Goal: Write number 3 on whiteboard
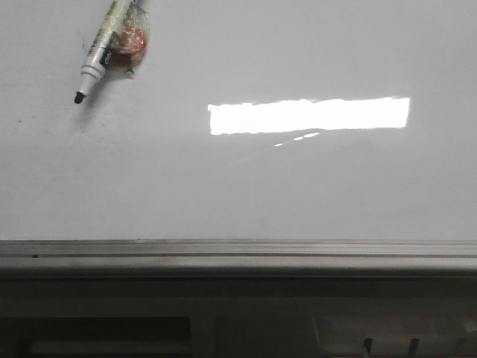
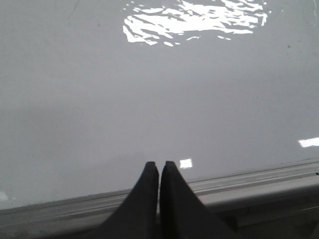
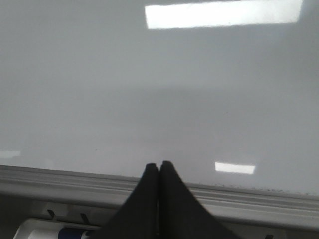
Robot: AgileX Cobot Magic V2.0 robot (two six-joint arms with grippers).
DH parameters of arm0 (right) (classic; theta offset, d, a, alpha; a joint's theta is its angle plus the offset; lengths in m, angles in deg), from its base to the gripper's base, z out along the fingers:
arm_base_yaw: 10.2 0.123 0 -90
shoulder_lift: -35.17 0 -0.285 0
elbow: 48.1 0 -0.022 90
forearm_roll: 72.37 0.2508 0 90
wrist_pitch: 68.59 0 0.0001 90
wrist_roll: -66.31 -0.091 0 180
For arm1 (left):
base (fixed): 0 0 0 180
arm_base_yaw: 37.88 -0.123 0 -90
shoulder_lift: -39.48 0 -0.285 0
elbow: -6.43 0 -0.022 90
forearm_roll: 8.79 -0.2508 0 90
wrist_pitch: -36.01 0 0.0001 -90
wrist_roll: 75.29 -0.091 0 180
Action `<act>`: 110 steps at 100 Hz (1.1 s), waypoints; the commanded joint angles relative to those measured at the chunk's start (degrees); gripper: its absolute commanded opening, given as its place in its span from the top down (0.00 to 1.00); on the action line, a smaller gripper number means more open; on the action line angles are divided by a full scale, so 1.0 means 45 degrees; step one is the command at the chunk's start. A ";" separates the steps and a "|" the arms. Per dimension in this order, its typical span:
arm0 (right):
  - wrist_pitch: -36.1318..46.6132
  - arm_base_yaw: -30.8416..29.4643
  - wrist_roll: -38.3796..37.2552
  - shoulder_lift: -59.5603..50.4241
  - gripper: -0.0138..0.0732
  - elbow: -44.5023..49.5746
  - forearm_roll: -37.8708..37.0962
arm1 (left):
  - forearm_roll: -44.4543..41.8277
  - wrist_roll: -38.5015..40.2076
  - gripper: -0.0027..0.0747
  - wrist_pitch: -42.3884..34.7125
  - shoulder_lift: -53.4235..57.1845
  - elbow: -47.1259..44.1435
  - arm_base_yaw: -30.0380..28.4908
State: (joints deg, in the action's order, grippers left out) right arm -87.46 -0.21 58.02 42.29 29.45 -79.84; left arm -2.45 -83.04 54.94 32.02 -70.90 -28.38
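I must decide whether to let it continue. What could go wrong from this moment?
The marker lies uncapped at the far left of the whiteboard, and both grippers are shut near the edge rail, holding nothing. A low approach may smear ink or push the marker away. No 3 is visible yet.

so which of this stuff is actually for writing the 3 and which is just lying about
For the job:
- whiteboard, still blank, no 3 on it
- marker, uncapped, tip near the board at far left
- left tool and right tool, both shut and empty

Just lying about:
- second marker below the board's edge rail
- the ceiling light glare
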 commanded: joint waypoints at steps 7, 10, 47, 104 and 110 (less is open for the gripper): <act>0.0333 -0.0062 0.0015 -0.0178 0.91 0.0409 -0.0221 | 0.0082 0.0123 0.99 -0.0806 0.0285 -0.0126 -0.0042; 0.0333 -0.0062 0.0015 -0.0178 0.91 0.0409 -0.0221 | 0.0082 0.0123 0.99 -0.0806 0.0285 -0.0126 -0.0042; 0.0333 -0.0062 0.0015 -0.0178 0.91 0.0409 -0.0221 | 0.0082 0.0123 0.99 -0.0806 0.0285 -0.0126 -0.0042; 0.3632 -0.0062 0.0015 -0.0178 0.91 0.0409 0.2158 | 0.5482 0.0170 0.99 -0.3334 0.0285 -0.0126 -0.0042; 0.4879 -0.0062 0.0015 -0.0178 0.91 0.0409 0.3777 | 0.7894 0.0170 0.99 -0.4015 0.0285 -0.0126 -0.0042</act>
State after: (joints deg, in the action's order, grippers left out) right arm -78.41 -0.21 58.00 42.29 29.45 -72.37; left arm 17.94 -83.00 45.87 32.02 -70.90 -28.38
